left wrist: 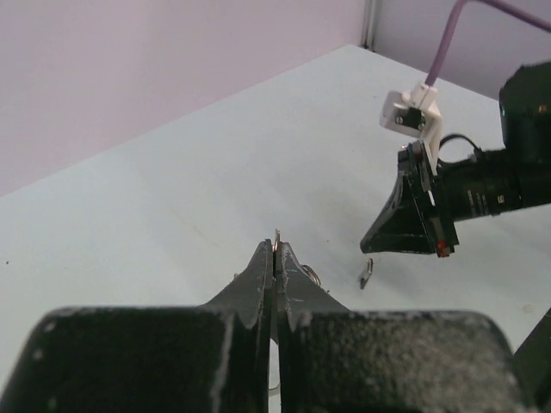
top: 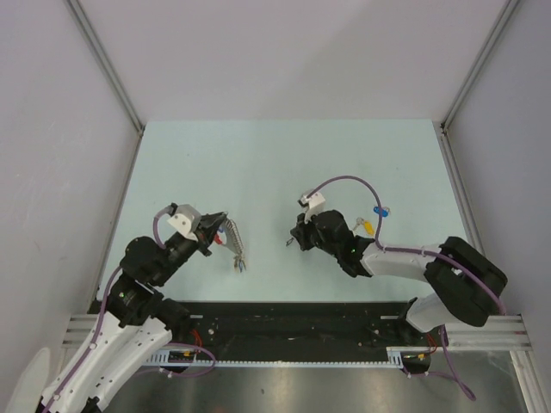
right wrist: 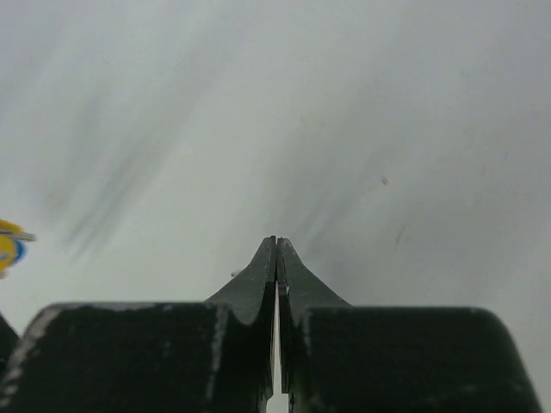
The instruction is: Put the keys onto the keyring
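Table: the pale green table carries everything, and the work sits in its near half, between the two arms.
Left gripper: the left gripper has its claw pressed together on the keyring. Its wrist view shows a thin edge of metal caught between the tips, probably to hold the ring steady as a fixed target.
Right gripper: the right gripper faces the left one, claw pressed together, its tips apart from the ring across a strip of bare table.
Keyring: the keyring juts from the left tips with its red section nearest the jaws, so the far side is free for threading.
Dangling bunch: the dangling bunch trails from the ring toward the near edge, out of the way.
Small key: a small key sits just under the right tips. Whether it is pinched cannot be told.
Loose pieces: the yellow-tagged key and a blue tag with a pale end lie beside the right arm, not in either claw.
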`<state>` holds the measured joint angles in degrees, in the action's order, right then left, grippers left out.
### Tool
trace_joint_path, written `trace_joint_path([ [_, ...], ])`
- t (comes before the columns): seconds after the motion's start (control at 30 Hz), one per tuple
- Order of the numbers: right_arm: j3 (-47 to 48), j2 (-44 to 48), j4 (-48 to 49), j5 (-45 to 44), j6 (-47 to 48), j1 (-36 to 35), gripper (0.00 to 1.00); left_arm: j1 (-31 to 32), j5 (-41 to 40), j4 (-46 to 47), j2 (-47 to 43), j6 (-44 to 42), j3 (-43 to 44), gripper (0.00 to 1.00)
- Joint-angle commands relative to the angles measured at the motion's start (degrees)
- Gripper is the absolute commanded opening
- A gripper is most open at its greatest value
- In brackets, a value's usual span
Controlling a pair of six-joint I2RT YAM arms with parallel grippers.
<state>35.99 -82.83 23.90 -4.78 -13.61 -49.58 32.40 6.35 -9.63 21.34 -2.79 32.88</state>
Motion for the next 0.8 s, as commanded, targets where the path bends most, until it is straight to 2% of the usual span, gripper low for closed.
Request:
trace_joint_path([
  [0.0, -7.2, -3.5, 13.9, -11.1, -12.8, -0.7, 0.0, 0.0, -3.2, 1.4, -1.0, 0.7, -0.1, 0.0],
  [0.13, -13.3, -4.8, 20.5, -15.3, -16.4, -2.9, 0.0, -0.1, -2.6, 1.3, -1.0, 0.1, -0.1, 0.0],
  [0.23, -15.5, -3.7, 18.7, -17.6, -18.6, -3.8, 0.01, -0.1, -1.4, 1.5, -1.0, 0.3, -0.3, 0.0],
  [0.3, -16.0, -2.5, 16.5, -17.6, -19.8, -4.3, 0.1, -0.1, -1.2, 1.5, -1.0, 0.4, -0.3, 0.0],
  [0.33, -16.2, -1.8, 14.0, -17.4, -21.0, -4.5, 0.21, -0.1, -1.2, 1.4, -1.0, 0.4, -0.2, 0.01],
  [0.4, -16.5, 1.1, 11.3, -15.0, -20.9, -4.6, 0.3, -0.1, -1.1, 1.3, -1.0, 0.2, -0.1, 0.0],
  [0.5, -15.3, 7.2, 3.0, -10.1, -20.1, -2.6, 0.48, -0.5, -0.5, 1.4, -0.9, 0.1, -0.2, 0.0],
  [0.57, -12.9, 10.8, -5.3, -7.5, -18.5, -1.1, 0.53, -0.8, 0.3, 1.4, -0.7, 0.1, 0.0, 0.0],
  [0.63, -10.4, 14.4, -14.4, -3.9, -16.5, 1.5, 0.56, -1.2, 0.9, 1.4, -0.5, 0.1, 0.0, 0.0],
  [0.77, -3.1, 15.7, -28.7, 3.4, -11.9, 7.8, 0.55, -2.1, 2.3, 1.3, -0.3, 0.3, 0.1, 0.01],
])
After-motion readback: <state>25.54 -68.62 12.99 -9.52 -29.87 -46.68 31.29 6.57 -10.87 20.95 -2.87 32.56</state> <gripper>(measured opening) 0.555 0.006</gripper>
